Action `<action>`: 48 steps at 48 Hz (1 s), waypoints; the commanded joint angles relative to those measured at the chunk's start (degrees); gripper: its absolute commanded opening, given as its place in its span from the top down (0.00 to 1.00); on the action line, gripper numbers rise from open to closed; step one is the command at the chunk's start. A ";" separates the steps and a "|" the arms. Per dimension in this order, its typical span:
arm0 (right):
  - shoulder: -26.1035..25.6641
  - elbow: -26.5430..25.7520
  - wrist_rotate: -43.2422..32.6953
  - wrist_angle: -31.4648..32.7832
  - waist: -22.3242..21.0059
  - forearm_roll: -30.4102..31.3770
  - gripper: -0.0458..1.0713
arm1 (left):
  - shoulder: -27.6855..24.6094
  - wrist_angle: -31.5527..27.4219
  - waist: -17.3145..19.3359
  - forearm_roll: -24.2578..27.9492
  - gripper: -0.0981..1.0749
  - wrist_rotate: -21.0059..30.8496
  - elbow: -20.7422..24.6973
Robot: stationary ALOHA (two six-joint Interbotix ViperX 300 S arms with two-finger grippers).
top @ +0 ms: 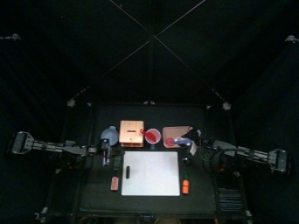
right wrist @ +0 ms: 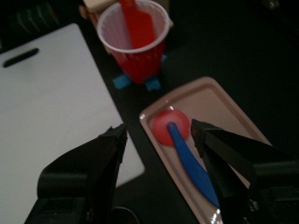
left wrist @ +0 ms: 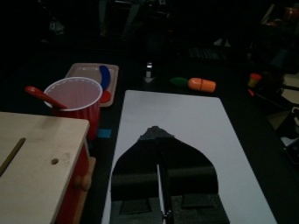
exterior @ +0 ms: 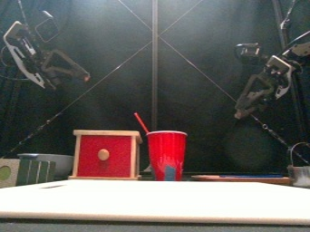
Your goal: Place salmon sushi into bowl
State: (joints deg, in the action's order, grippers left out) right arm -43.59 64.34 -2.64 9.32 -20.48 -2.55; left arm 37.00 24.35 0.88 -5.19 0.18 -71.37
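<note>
On the table, left of the white board: we find the salmon sushi (top: 114,182), a tiny red-orange oblong lying flat on the black top just off the white board (top: 152,172). Only the top view shows it.
How it handles: we judge it light, soft and a little slick, so it is easily crushed or flicked aside. A gentle pinch across its short sides, from straight above, looks safest to us.
Lookalike: an orange stick (top: 184,185) lies on the board's far side. It is longer and brighter, and it is not our piece.
Bowl: the pale bowl (top: 108,136) sits behind the sushi, beside the tan box (top: 132,133). It is small and dim from above, so we take it for empty but cannot be sure.
Left gripper: the left gripper (left wrist: 158,133) hangs over the board with its fingers pressed together and nothing between them. It is the arm nearer the sushi.
Right gripper: the right gripper (right wrist: 160,144) hovers with its fingers spread wide above the tray (right wrist: 239,131), holding nothing.
Around them: a red cup (top: 152,136) stands between box and tray. A pink round piece (right wrist: 167,125) and a blue stick (right wrist: 190,171) lie in the tray.
Step ahead: nothing is grasped yet. We think the left fingers must part before they come down on the sushi.
</note>
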 commanded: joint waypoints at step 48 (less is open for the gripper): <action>35.33 -38.06 0.09 -17.58 1.85 6.24 0.86 | -23.03 0.44 -3.43 -56.51 0.19 0.35 10.46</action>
State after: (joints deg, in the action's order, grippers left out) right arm -9.67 31.20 -2.37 -8.88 -17.93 4.13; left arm 14.94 24.08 -2.46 -58.62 0.62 -62.75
